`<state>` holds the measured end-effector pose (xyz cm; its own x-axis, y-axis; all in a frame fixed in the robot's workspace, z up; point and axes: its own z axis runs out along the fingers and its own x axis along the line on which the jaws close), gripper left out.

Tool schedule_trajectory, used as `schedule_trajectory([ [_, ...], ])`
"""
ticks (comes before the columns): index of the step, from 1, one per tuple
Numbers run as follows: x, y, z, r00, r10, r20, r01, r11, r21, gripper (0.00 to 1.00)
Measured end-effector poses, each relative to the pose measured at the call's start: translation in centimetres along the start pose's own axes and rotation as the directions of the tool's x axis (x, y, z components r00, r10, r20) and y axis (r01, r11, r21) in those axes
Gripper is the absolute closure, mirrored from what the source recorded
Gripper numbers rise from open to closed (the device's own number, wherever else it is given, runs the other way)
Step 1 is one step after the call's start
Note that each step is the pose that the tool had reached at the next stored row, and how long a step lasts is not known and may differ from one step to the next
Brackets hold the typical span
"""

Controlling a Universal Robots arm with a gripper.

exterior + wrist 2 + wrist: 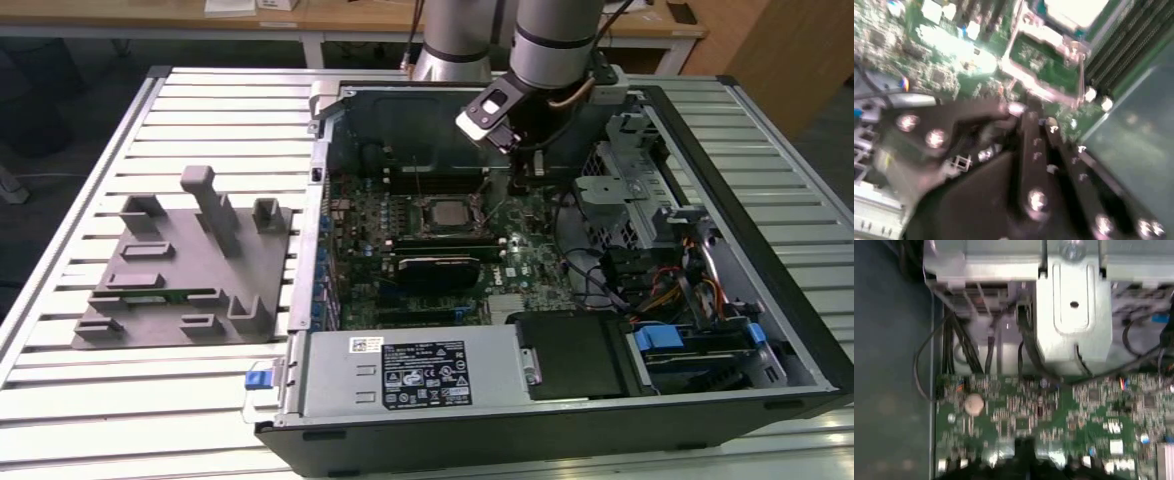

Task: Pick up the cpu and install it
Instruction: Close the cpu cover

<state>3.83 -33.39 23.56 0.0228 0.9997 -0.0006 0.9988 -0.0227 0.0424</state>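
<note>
Exterior view — arm (pixel 554 40) angled down into case (pixel 534 445) | tool (pixel 521 185) clenched — above motherboard (pixel 534 265), near cpu (pixel 449 213)

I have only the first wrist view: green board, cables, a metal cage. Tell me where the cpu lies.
Observer: In the exterior view the cpu lies silver side up inside the socket frame, around the middle of the motherboard.
Operator: Locate the claw relative to it.
Observer: The claw hangs over the board at the exterior view's right of the cpu, apart from it.
Operator: Report the surroundings.
Observer: A grey fixture rests on the slatted table, at the exterior view's left of the computer case.
</note>
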Motion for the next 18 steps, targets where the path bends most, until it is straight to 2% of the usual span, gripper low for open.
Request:
schedule_trajectory([
  [18,0.1,-1.7,-0.11,1.0,0.0,0.0005,0.0,1.0,0.0002,0.89],
])
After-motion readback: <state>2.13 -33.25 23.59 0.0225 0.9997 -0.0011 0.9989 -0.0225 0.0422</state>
